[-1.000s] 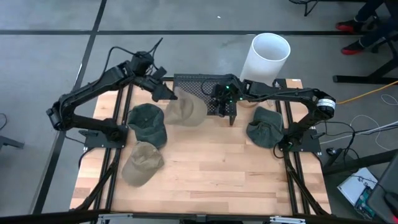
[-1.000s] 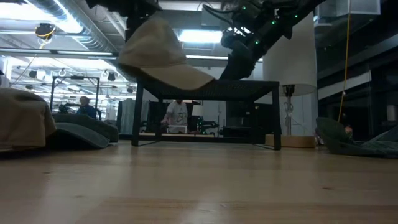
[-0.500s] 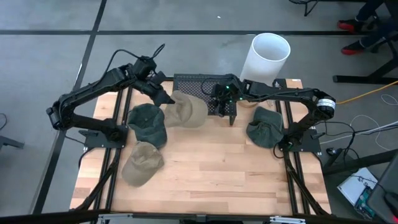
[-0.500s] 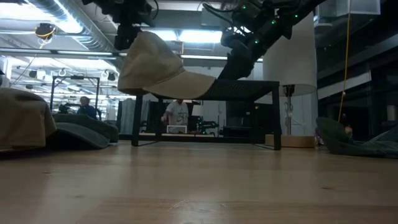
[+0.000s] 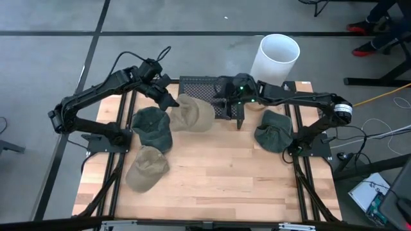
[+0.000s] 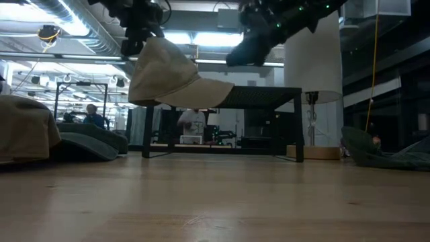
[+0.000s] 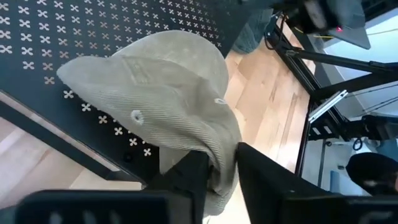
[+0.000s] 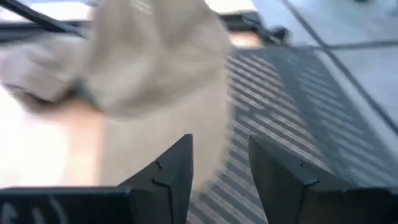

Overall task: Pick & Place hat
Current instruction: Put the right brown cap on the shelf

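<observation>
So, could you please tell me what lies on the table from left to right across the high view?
Tan cap at the front → dark green hat → beige cap held by the left hand → black perforated rack → green hat on the right.

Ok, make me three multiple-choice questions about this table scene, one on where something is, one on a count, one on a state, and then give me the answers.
1. Where does the tan hat in the left gripper lie?
A. Draped over the edge of the black mesh rack
B. Inside the white bin
C. Flat on the floor

2. How many hats show in the high view?
A. Two
B. Four
C. Six

3. What are the right gripper's fingers doing?
A. Clamping a green hat
B. Standing apart, holding nothing
C. Gripping the bin

Answers: 1 A, the left wrist view shows it over the rack's edge. 2 B, two tan and two green. 3 B, the right wrist view shows an empty gap.
</observation>
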Tool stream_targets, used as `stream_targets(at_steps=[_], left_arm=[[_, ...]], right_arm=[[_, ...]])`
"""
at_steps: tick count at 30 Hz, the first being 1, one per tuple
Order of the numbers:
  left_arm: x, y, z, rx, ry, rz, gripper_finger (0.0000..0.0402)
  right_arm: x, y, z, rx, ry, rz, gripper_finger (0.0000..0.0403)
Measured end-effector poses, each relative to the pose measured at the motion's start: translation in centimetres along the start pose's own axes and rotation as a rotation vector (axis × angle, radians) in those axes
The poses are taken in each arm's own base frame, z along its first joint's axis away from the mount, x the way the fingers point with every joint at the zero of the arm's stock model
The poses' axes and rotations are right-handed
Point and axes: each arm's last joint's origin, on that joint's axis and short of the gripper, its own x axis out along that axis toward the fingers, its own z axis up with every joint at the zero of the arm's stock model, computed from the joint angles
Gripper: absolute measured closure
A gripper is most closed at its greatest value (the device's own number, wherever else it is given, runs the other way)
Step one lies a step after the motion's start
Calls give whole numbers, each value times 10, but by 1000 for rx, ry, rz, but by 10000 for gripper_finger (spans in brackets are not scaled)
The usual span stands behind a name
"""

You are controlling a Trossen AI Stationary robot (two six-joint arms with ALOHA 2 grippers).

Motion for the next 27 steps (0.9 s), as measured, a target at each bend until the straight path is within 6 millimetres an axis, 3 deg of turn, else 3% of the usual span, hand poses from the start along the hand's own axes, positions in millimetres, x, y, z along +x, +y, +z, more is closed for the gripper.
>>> stream_targets(at_steps=[7,17,27], left_arm=[[0,1,2,-5,-27,36,394],[0,0,4,-19,-50,32,391],[-2,0,2,-35,-39,33,360]], right_arm=[[31,10,-12,-5,24,108,248],[57,6,-26,9,51,112,248],[60,5,-30,15,71,110,248]])
